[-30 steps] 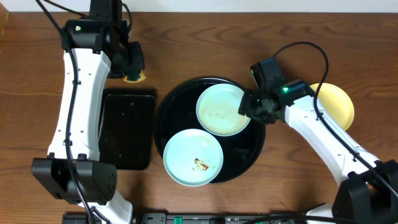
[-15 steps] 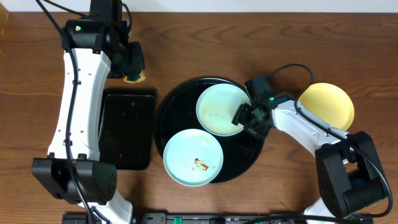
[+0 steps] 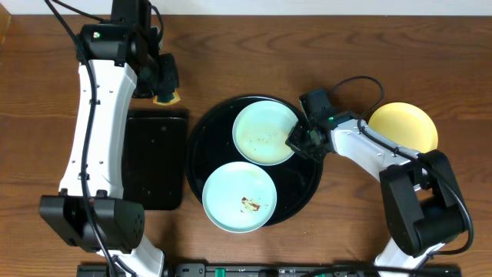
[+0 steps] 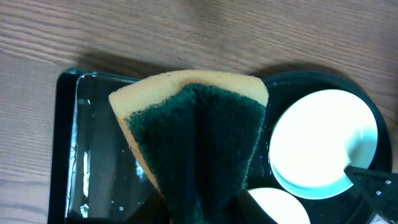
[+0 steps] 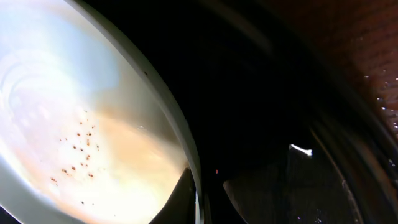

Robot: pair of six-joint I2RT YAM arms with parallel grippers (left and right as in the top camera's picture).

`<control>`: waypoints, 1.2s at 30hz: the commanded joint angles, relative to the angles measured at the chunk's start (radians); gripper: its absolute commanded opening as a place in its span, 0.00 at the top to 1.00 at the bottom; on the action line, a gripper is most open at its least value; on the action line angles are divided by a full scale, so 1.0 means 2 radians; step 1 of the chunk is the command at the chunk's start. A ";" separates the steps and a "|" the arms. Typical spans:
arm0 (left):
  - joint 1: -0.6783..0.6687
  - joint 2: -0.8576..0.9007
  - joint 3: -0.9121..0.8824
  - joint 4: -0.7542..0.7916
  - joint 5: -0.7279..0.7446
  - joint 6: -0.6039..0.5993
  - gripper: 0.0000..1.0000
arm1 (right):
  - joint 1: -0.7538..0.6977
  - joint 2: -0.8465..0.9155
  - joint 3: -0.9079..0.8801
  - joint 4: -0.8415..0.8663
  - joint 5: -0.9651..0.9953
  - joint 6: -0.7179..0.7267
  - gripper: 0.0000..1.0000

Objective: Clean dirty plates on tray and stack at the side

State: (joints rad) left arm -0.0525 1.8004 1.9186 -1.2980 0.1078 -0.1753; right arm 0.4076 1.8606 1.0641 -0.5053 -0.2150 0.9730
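Observation:
The round black tray (image 3: 201, 158) holds two pale blue plates. The far plate (image 3: 261, 132) has fine brown specks, and the near plate (image 3: 239, 195) has a brown smear. My right gripper (image 3: 298, 140) is shut on the far plate's right rim. In the right wrist view that rim (image 5: 180, 134) runs between the fingers (image 5: 180, 202). A yellow plate (image 3: 403, 127) lies on the table to the right. My left gripper (image 3: 163, 77) hangs above the table's back left, shut on a folded yellow and green sponge (image 4: 193, 130).
A rectangular black tray (image 3: 157, 160) with water drops lies left of the round tray, below the sponge. The right arm's cable (image 3: 361, 65) loops over the table behind the yellow plate. Bare wood surrounds both trays.
My right gripper moved left onto the far blue plate's rim and shut on it. That plate slid slightly left and back on the tray. The left arm and sponge stayed still.

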 commanded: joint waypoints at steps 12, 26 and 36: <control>0.002 0.001 0.005 -0.002 0.008 0.009 0.76 | 0.006 -0.032 -0.009 -0.056 0.115 -0.055 0.98; 0.002 0.001 0.005 -0.001 0.015 0.009 0.76 | 0.006 -0.149 -0.008 -0.123 0.199 -0.104 0.98; 0.002 0.001 0.005 0.000 0.023 0.009 0.76 | 0.022 -0.149 0.000 -0.146 0.275 -0.133 0.98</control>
State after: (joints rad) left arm -0.0525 1.8004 1.9186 -1.2980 0.1467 -0.1753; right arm 0.4290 1.5723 1.0489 -0.7753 0.2253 0.7395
